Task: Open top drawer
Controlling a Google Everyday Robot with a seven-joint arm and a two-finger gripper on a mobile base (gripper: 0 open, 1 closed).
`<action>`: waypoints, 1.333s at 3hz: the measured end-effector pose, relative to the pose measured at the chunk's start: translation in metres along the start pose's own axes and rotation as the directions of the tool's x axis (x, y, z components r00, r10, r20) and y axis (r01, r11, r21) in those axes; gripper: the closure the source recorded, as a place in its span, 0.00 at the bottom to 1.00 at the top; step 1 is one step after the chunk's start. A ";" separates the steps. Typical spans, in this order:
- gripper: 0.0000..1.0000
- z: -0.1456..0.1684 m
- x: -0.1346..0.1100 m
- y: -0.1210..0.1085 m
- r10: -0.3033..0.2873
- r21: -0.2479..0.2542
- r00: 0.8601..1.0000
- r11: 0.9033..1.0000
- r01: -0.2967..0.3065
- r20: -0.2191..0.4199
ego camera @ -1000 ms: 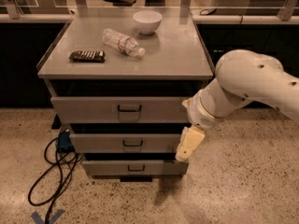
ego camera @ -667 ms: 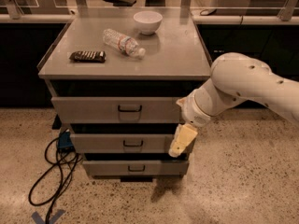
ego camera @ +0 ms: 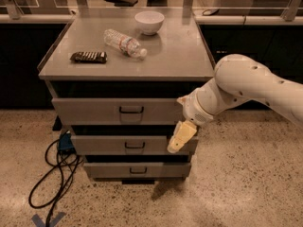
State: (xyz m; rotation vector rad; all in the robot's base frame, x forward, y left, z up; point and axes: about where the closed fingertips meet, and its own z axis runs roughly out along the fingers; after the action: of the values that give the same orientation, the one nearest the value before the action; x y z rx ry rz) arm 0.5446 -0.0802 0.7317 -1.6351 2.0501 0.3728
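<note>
The top drawer (ego camera: 94, 111) is the widest of three grey fronts on the cabinet, with a small black loop handle (ego camera: 131, 109) at its centre. A dark gap shows between it and the cabinet top. My gripper (ego camera: 180, 137), with pale yellow fingers, hangs from the white arm (ego camera: 236, 86). It sits in front of the right end of the middle drawer (ego camera: 109, 145), just below the top drawer's lower right corner and to the right of the handle. The smallest drawer (ego camera: 113, 170) is at the bottom.
On the cabinet top (ego camera: 175, 56) lie a clear plastic bottle (ego camera: 124, 43), a white bowl (ego camera: 149, 21) and a dark flat packet (ego camera: 88, 56). Black cables (ego camera: 52, 174) and a blue box lie on the speckled floor at the left. A dark counter runs behind.
The arm and gripper have shifted a little to the left and slightly up, closer along the drawer fronts. The drawers and the things on top have not moved.
</note>
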 end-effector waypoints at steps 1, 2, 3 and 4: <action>0.00 0.003 0.013 0.008 0.012 -0.017 1.000 1.000 -0.012 -0.001; 0.00 0.018 0.022 -0.007 0.009 -0.011 0.998 1.000 -0.008 0.069; 0.00 0.039 0.017 -0.029 -0.026 0.045 0.991 0.999 0.020 0.134; 0.00 0.043 -0.004 -0.055 -0.076 0.182 0.983 0.982 0.045 0.165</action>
State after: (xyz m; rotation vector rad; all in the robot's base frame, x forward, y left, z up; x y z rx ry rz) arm 0.6071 -0.0694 0.7024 -1.5006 1.8462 0.2888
